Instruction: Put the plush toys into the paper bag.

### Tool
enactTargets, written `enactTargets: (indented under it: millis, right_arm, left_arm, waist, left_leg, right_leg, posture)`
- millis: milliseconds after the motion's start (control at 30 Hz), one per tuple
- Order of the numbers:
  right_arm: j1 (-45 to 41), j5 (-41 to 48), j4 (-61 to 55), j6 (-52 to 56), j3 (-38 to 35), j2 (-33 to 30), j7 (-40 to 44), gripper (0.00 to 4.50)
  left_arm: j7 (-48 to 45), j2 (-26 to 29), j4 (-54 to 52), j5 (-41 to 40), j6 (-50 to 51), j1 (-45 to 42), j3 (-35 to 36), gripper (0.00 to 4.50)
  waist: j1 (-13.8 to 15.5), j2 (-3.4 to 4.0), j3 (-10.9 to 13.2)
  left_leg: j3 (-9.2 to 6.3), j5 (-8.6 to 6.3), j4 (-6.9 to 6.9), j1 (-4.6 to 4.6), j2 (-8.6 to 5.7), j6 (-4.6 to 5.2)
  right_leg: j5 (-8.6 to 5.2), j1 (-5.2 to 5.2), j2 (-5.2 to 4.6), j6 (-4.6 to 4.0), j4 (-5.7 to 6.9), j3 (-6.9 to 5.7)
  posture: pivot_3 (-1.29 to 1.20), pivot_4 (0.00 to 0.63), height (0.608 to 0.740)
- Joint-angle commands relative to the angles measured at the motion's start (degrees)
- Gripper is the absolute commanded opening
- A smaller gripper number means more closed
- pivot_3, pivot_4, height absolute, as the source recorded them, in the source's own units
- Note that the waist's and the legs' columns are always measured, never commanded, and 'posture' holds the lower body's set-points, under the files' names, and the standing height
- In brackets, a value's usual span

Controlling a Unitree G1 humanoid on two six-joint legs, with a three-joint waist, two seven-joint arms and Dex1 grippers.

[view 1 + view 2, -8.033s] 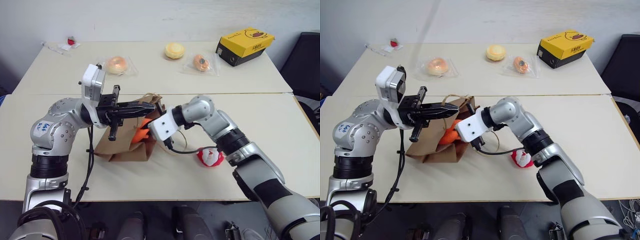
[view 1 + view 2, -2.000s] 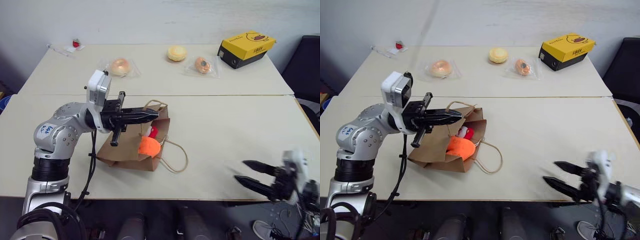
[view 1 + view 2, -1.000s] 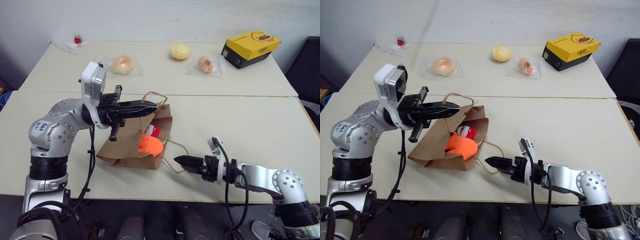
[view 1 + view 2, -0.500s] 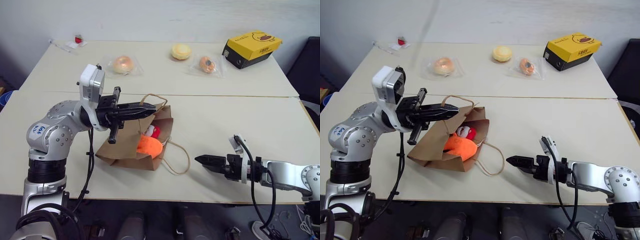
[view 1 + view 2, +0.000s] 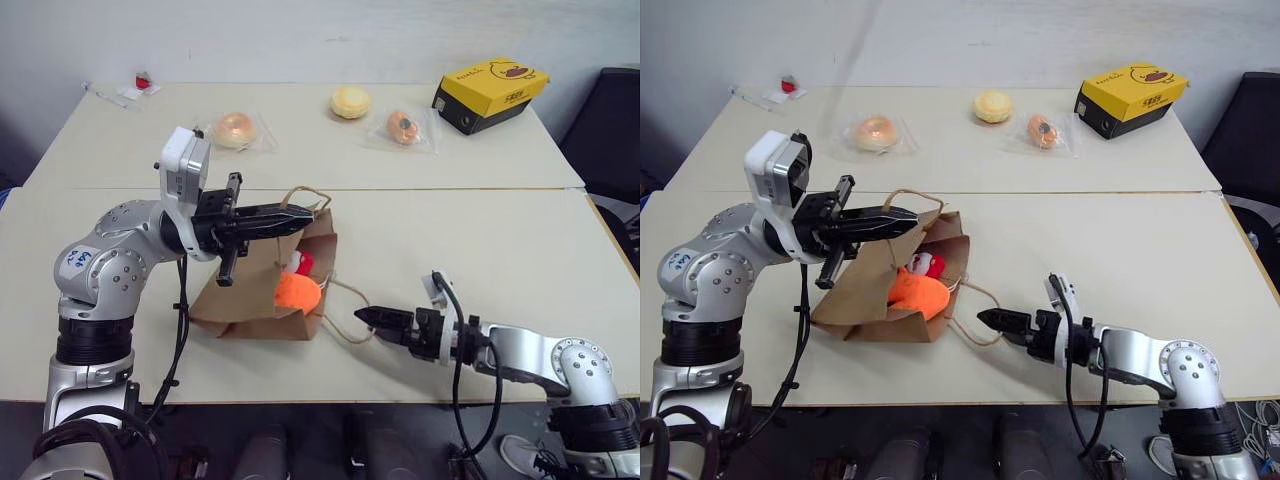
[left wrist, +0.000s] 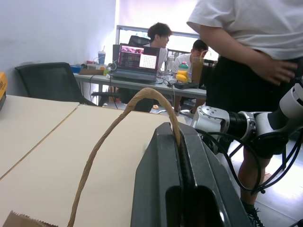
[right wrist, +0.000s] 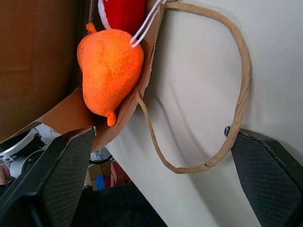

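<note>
Your left end effector [image 5: 300, 213] is pinched on the bag's upper handle [image 5: 305, 192], holding the bag [image 5: 250, 300] open on the surface [image 5: 480, 240]. Your right end effector [image 5: 992, 321], spread, sits at the lower handle [image 5: 980, 310]; snag it and both toys could spill, the orange toy [image 5: 297, 290] at the mouth, the red toy [image 5: 299, 263] behind. Count two toys, one bag, three pastries [image 5: 350, 101], one box [image 5: 490, 90].

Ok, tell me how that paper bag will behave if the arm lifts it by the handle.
The paper bag lies creased on its side, so it will probably sag, not stay stiff. With its mouth open and the orange toy at the lip, tilting may spill it. The left gripper pinches one thin handle, so it may swing.
</note>
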Motion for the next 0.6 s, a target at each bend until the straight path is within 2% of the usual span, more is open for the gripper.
enactTargets:
  millis: [33, 167, 267, 600]
  right_arm:
    - [-0.47, -0.23, 0.12, -0.48, 1.38, 2.15, -2.01, 4.46]
    - [-2.12, -0.23, 0.78, -1.68, 1.47, 5.46, -3.67, 4.46]
    - [-2.82, -0.23, 1.16, -3.17, 1.22, 7.27, -5.48, 3.87]
    - [-4.53, -0.23, -1.28, -5.37, -5.42, 11.99, -4.00, 0.24]
  left_arm:
    - [-0.02, 0.43, -0.94, -0.86, -0.68, -1.09, 1.33, 0.00]
    - [0.16, 0.14, -1.08, -0.71, -0.87, -1.00, 1.11, 0.00]
    - [0.20, 0.05, -1.19, -0.72, -1.04, -0.71, 1.18, 0.00]
    - [-0.10, -1.38, -0.31, 0.12, -3.10, -0.05, 0.50, 0.00]
  waist:
    - [0.00, 0.00, 0.00]
    - [0.00, 0.02, 0.01]
    - [0.05, 0.02, 0.02]
    - [0.12, 0.04, 0.02]
  left_leg:
    - [0.00, 0.00, 0.00, 0.01, 0.00, 0.00]
    - [0.01, 0.01, 0.00, -0.01, 0.00, -0.01]
    - [0.01, 0.01, 0.00, -0.06, 0.00, -0.01]
    - [0.01, 0.00, 0.00, -0.10, 0.00, 0.00]
  right_leg:
    - [0.00, 0.00, 0.00, 0.00, 0.00, 0.00]
    - [0.00, -0.07, 0.00, 0.00, -0.01, 0.01]
    - [0.00, -0.08, -0.01, 0.00, 0.02, 0.01]
    - [0.00, -0.08, -0.02, 0.00, -0.01, -0.01]
  posture:
    - [0.00, 0.150, 0.740]
    - [0.00, 0.150, 0.740]
    - [0.00, 0.150, 0.740]
    - [0.00, 0.150, 0.740]
